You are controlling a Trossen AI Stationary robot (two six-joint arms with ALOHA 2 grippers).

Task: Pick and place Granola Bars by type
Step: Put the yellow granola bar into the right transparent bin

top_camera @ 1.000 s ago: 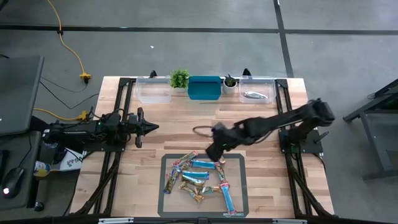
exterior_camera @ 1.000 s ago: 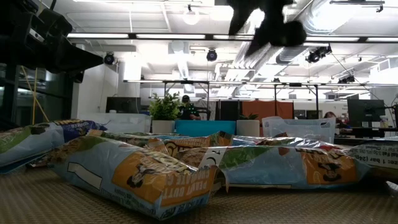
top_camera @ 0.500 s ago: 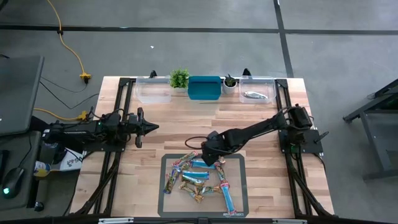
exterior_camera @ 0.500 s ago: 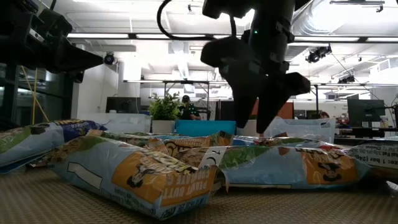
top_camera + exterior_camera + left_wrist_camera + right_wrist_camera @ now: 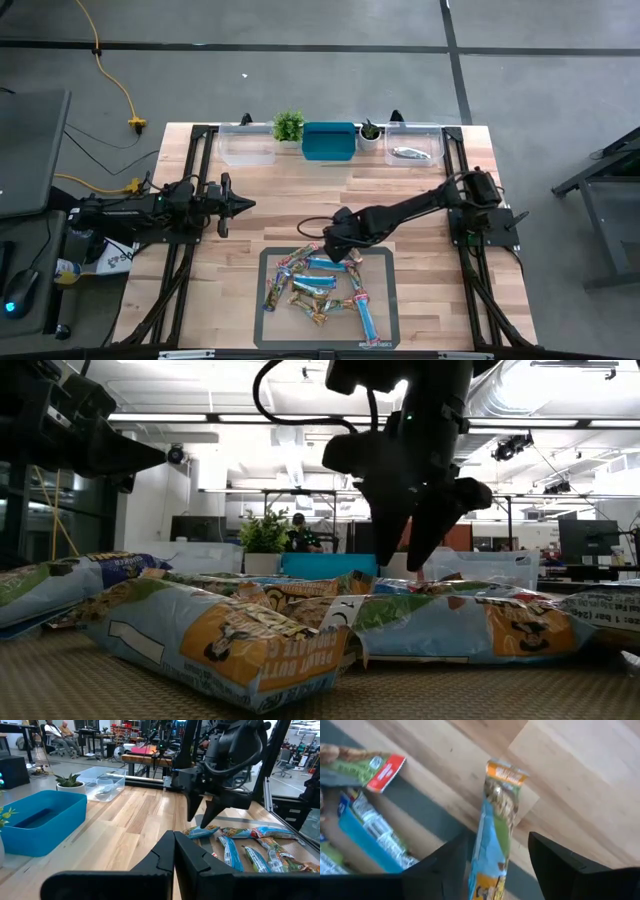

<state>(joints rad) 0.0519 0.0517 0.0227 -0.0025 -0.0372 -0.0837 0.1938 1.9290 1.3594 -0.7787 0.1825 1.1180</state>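
The right gripper hangs over the far edge of the dark rectangular mat, fingers spread wide on either side of one light blue and green shiny-wrapped granola bar, not clamped on it. That bar lies half on the mat, half on the bare wooden table. The rest of the pile of shiny-wrapped granola bars, blue and reddish mixed, sits jumbled on the mat near the table's near edge.

Lots of open wood between the mat and the far edge. Along that far edge: a clear plastic bin, a small green potted plant, a blue plastic tub, another small potted plant, and a second clear bin with something silvery in it.

The left gripper waits by the left edge, fingers pinched together.
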